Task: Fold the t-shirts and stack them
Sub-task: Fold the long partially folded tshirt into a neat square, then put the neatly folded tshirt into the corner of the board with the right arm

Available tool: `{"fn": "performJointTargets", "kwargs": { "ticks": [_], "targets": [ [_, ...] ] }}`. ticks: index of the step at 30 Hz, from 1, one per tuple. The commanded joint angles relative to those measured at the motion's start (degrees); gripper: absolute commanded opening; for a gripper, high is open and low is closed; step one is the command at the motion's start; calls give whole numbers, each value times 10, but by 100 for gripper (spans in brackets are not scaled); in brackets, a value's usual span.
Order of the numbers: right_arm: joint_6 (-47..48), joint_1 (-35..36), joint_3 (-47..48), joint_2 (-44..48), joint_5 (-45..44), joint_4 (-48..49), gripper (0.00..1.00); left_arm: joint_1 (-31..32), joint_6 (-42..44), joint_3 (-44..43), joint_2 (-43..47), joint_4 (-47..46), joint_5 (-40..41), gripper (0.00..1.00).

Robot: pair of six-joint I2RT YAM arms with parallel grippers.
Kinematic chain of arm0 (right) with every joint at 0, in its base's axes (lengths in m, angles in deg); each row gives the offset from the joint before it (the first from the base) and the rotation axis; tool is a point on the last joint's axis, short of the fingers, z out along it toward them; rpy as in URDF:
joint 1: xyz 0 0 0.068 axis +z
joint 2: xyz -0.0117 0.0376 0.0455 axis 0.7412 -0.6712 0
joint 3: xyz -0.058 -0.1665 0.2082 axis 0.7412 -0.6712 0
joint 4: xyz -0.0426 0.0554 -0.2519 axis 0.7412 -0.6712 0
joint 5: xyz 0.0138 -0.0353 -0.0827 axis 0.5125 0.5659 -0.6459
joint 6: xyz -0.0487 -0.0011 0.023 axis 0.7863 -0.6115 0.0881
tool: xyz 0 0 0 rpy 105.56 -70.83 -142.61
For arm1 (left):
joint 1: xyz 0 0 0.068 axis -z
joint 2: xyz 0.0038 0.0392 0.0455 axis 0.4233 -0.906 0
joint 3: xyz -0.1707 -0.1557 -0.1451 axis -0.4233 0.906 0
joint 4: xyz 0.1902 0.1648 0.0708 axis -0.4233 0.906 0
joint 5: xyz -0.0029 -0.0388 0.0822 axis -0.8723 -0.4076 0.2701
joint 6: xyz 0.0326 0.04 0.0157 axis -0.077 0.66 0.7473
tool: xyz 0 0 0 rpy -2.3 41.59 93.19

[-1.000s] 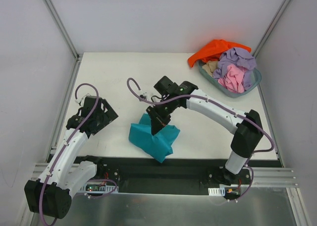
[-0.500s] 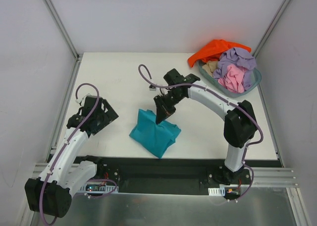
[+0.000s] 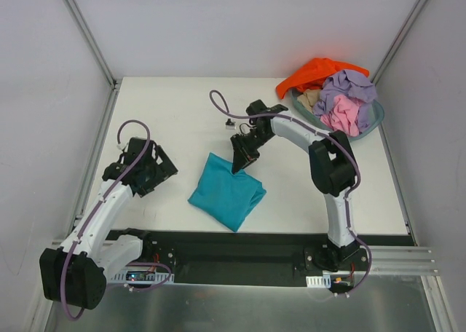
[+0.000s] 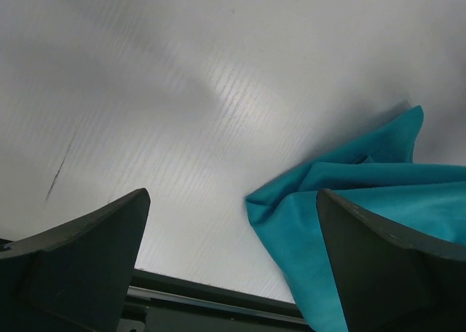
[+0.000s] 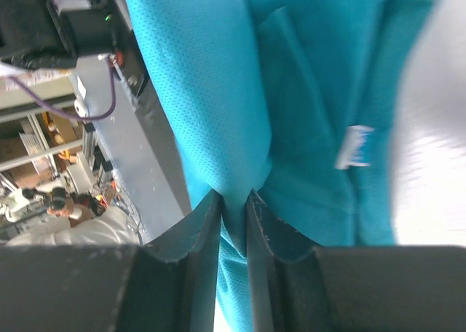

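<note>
Teal t-shirt [image 3: 226, 195]: lies folded on the table [image 3: 167, 106], near centre; rough diamond, no clear long axis.
Left gripper [image 3: 162, 173]: jaws wide, empty; left of the shirt, apart from it.
Right gripper [image 3: 237, 166]: at the middle of the shirt's far-right edge, clenched on a ridge of teal cloth.
Key relation: shirt body extends from the right gripper toward the near edge; right arm is the nearer.
Basin [image 3: 375, 121]: far right; holds lavender [image 3: 349, 88], pink [image 3: 342, 115] and beige [image 3: 311, 99] shirts; orange shirt [image 3: 313, 73] drapes over its far-left rim.

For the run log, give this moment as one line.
right hand: shut on teal t-shirt | left hand: open, empty | basin: other shirts piled
</note>
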Motion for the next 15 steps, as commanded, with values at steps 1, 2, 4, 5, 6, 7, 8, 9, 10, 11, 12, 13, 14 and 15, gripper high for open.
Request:
{"fn": "performJointTargets", "kwargs": {
  "ticks": [1,2,4,5,6,7,8,9,10,11,12,13,14,15],
  "targets": [
    [9,-19,34,-31,-2,-4,23,-5,16,-26,-15,-15,-28,99],
    [7,-22,38,-34,-14,-4,24,-5,17,-27,-18,-15,-30,99],
    [0,-24,39,-42,-21,-2,32,-5,17,-29,-21,-19,-34,99],
    [-2,-23,39,-44,-27,-2,38,-5,18,-29,-22,-22,-37,99],
    [-5,-24,39,-46,-31,0,42,-5,19,-30,-24,-23,-43,99],
    [-10,-24,40,-48,-36,-1,46,-5,19,-30,-25,-26,-45,99],
    [-12,-24,42,-48,-45,0,48,-5,20,-30,-25,-29,-45,99],
    [-15,-25,45,-48,-51,0,51,-5,21,-30,-26,-32,-58,99],
    [-21,-25,48,-44,-59,-4,58,-5,22,-30,-26,-33,-72,99],
    [-25,-26,51,-41,-81,-7,64,-5,23,-30,-26,-40,-79,99],
    [-29,-26,56,-36,-94,-9,71,-5,23,-29,-27,-42,-86,99],
    [-31,-26,56,-30,-106,-16,80,-5,24,-28,-25,-47,-106,99],
    [-38,-25,55,-12,-129,-17,91,-5,25,-27,-24,-59,-116,100],
    [-41,-26,52,1,-141,-18,98,-4,25,-25,-25,-65,-134,99]
  ]
}}
